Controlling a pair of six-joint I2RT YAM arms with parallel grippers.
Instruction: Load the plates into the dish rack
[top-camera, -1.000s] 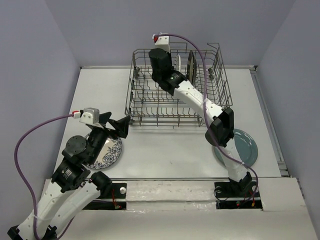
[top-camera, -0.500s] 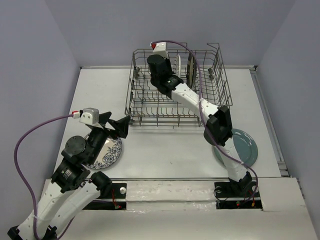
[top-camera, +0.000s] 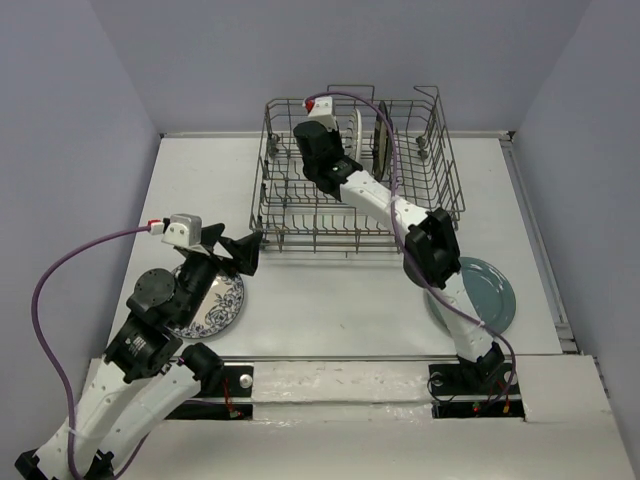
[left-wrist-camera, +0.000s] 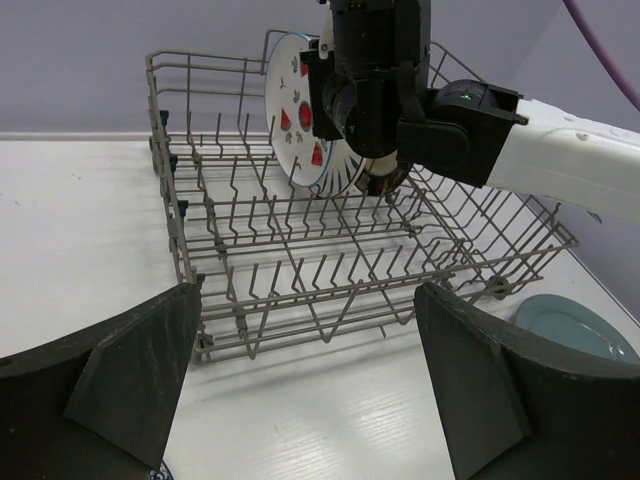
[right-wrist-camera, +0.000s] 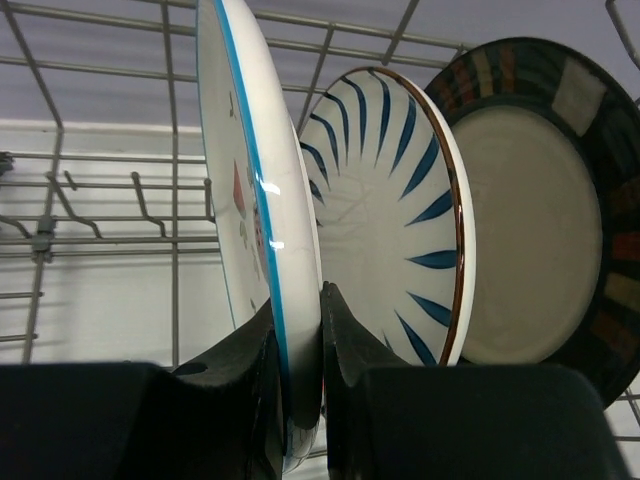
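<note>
R gripper (right-wrist-camera: 297, 335), clamped on rim of white round plate w/ red fruit motifs (right-wrist-camera: 245, 190), has sunk lower into grey wire dish rack (left-wrist-camera: 300, 300) beside navy-striped white plate (right-wrist-camera: 400, 230), so it's prob. nearly slotted; L gripper (left-wrist-camera: 310, 385) gapes idle.

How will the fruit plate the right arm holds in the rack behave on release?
Likely rigid, brittle: the fruit plate looks glazed ceramic. Its glossy rim, pinched edge-on in the right jaws, may slip. Upright, it could tip onto the striped plate unless rack tines catch it.
</note>
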